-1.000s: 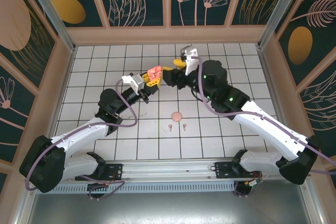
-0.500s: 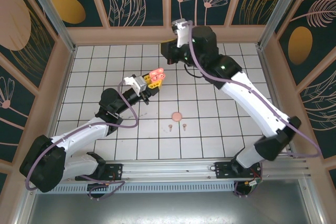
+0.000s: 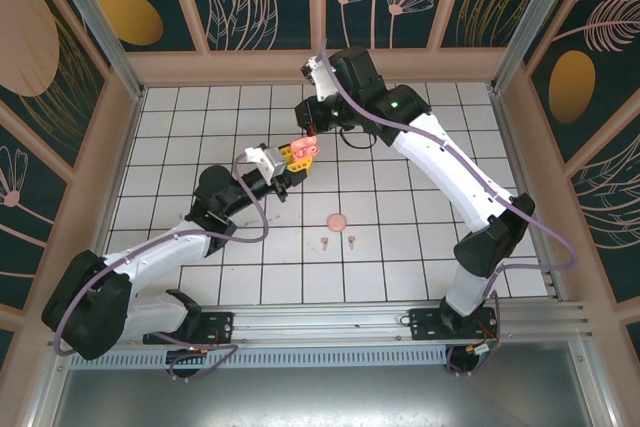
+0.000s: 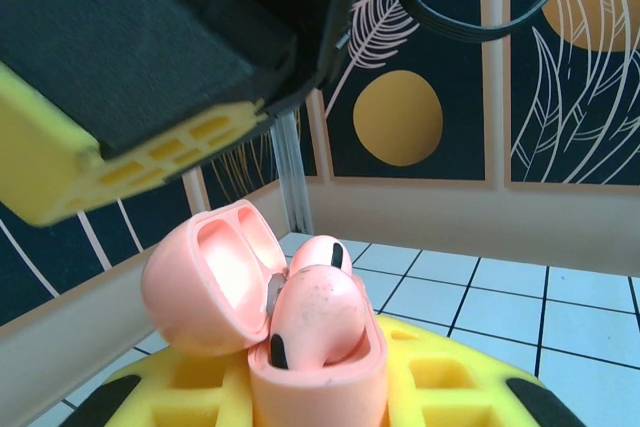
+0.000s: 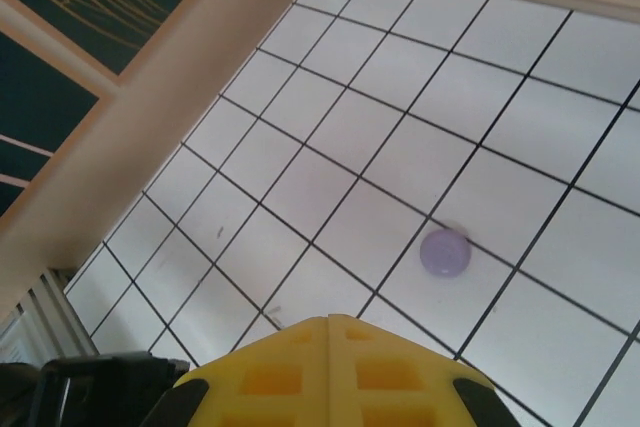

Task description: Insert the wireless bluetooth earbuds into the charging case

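Left gripper (image 3: 292,154) is clamping the open coral case (image 4: 318,387) up off the bench (image 3: 200,137). Two earbuds (image 4: 318,309) are sitting in its wells, the front one seemingly riding high. Right gripper (image 5: 328,321), pinched closed and empty, is hovering just above. You're seating: press straight down, gently, keeping clear of the lid (image 4: 200,277).

The charging case (image 4: 315,387) is cut off below; two tiny items (image 3: 323,242) on the desk (image 3: 200,147) are rendered too small for detail
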### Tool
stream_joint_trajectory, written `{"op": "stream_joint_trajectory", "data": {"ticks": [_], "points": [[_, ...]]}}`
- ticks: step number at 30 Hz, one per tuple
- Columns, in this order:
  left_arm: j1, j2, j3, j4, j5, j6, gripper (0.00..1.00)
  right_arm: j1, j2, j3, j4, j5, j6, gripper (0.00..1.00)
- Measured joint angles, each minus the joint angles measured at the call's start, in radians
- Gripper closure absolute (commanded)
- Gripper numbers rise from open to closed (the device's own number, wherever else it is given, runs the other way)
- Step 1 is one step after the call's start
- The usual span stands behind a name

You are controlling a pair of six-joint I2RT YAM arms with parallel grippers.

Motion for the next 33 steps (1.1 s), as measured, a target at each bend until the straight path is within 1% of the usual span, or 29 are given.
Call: {"op": "stream_joint_trajectory", "data": {"ticks": [5,8,13,17,18,19,21,23,25,27,31,33], "points": [[-0.002,0.017,0.01,-0.024,0.011,0.0,1.0,0.003,-0.011,-0.067,-0.021,0.001,-0.005,1.0],[-0.009,0.025,0.01,-0.045,0.019,0.0,1.0,0.008,-0.051,-0.122,-0.018,0.013,-0.007,1.0],[-0.012,0.035,0.016,-0.042,0.012,0.0,1.0,0.039,-0.191,-0.253,-0.006,0.025,0.014,1.0],[-0.011,0.048,0.024,-0.014,-0.001,-0.008,1.0,0.035,-0.306,-0.341,0.011,0.061,0.062,1.0],[-0.011,0.053,0.027,-0.009,-0.01,-0.013,1.0,0.029,-0.332,-0.364,0.021,0.071,0.076,0.97],[-0.008,0.058,0.032,-0.005,-0.018,-0.021,1.0,0.018,-0.363,-0.391,0.034,0.085,0.094,0.92],[-0.008,0.071,0.039,-0.004,-0.039,-0.043,1.0,-0.029,-0.43,-0.461,0.083,0.114,0.138,0.9],[-0.008,0.103,0.06,-0.018,-0.059,-0.072,1.0,-0.089,-0.493,-0.543,0.141,0.138,0.179,0.85],[-0.008,0.148,0.092,-0.049,-0.077,-0.106,1.0,-0.135,-0.537,-0.621,0.191,0.169,0.217,0.83],[-0.008,0.202,0.129,-0.093,-0.099,-0.145,1.0,-0.148,-0.553,-0.683,0.227,0.197,0.245,0.82],[-0.008,0.325,0.194,-0.193,-0.14,-0.225,1.0,-0.148,-0.554,-0.809,0.294,0.255,0.294,0.66],[-0.008,0.391,0.233,-0.247,-0.149,-0.263,0.98,-0.148,-0.552,-0.859,0.319,0.283,0.31,0.58]]}}
